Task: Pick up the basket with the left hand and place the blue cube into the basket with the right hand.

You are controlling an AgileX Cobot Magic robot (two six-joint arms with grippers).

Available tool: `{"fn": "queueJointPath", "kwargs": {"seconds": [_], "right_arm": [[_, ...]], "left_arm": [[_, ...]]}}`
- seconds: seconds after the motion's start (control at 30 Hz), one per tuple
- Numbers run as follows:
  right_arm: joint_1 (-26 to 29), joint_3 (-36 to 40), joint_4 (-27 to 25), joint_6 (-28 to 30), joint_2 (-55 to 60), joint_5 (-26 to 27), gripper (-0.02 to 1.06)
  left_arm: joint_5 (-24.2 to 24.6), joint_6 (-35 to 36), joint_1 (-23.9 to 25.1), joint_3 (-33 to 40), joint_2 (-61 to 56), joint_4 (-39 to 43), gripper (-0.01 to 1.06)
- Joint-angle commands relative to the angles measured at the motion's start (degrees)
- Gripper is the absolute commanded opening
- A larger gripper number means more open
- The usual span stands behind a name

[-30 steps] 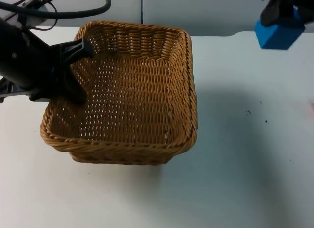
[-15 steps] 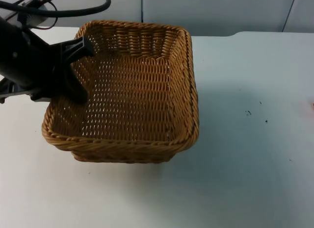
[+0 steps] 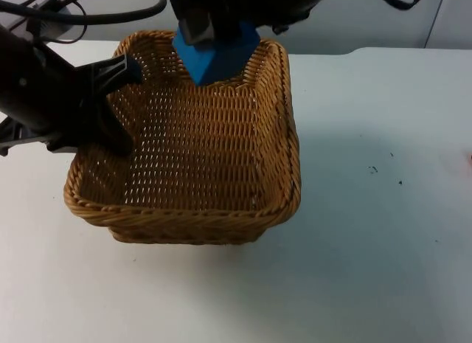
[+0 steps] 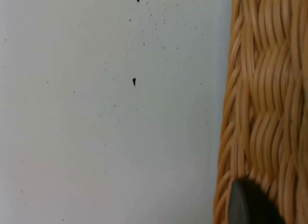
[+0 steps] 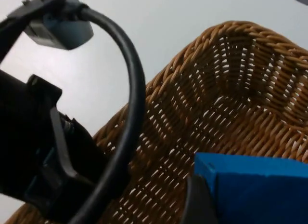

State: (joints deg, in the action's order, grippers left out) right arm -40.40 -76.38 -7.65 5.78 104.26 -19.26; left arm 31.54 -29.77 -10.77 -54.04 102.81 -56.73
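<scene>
Gripping the basket (image 3: 192,151) by its left wall, the left claw (image 3: 122,107) is clenched on the wicker. The right claw (image 3: 210,26) grasps the blue cube (image 3: 215,57), hanging over the basket's far end above the white bench (image 3: 383,210).
</scene>
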Motion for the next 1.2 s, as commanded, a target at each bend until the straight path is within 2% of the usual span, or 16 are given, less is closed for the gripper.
{"fn": "queueJointPath", "kwargs": {"seconds": [0.0,0.27,0.73,0.87,0.9,0.93,0.97,1.0,1.1,1.13,1.17], "right_arm": [[-0.3,-0.6,0.1,0.4,1.2,1.9,0.0],[-0.3,-0.6,0.2,0.5,5.5,6.0,0.0],[-0.3,-0.6,1.6,0.6,11.1,7.8,0.0],[-0.3,-0.6,1.7,0.6,11.3,7.9,0.06],[-0.3,-0.6,1.7,0.6,11.3,8.0,0.1],[-0.3,-0.6,1.7,0.6,11.3,8.0,0.21],[-0.3,-0.6,1.7,0.6,11.3,8.0,0.26],[-0.3,-0.6,1.7,0.6,11.3,8.0,0.26],[-0.3,-0.6,1.7,0.6,11.1,8.0,0.61],[-0.3,-0.6,1.7,0.6,11.1,8.0,0.69],[-0.3,-0.6,1.7,0.6,11.1,8.0,0.69]], "left_arm": [[0.7,0.3,-0.2,0.2,-0.8,-1.7,0.0],[0.7,0.3,-0.2,0.2,-0.8,-1.7,0.0],[0.6,0.1,-0.2,0.2,-0.8,-1.7,0.0],[0.6,0.1,-0.2,0.2,-0.8,-1.7,0.0],[0.6,0.0,-0.2,0.2,-0.8,-1.7,0.0],[0.6,0.0,-0.2,0.2,-0.8,-1.7,0.0],[0.6,0.0,-0.2,0.2,-0.8,-1.7,0.0],[0.6,0.0,-0.2,0.2,-0.8,-1.7,0.0],[0.6,0.0,-0.2,0.2,-0.8,-1.7,0.0],[0.6,0.0,-0.2,0.2,-0.8,-1.7,0.0],[0.6,0.0,-0.2,0.2,-0.8,-1.7,0.0]]}}
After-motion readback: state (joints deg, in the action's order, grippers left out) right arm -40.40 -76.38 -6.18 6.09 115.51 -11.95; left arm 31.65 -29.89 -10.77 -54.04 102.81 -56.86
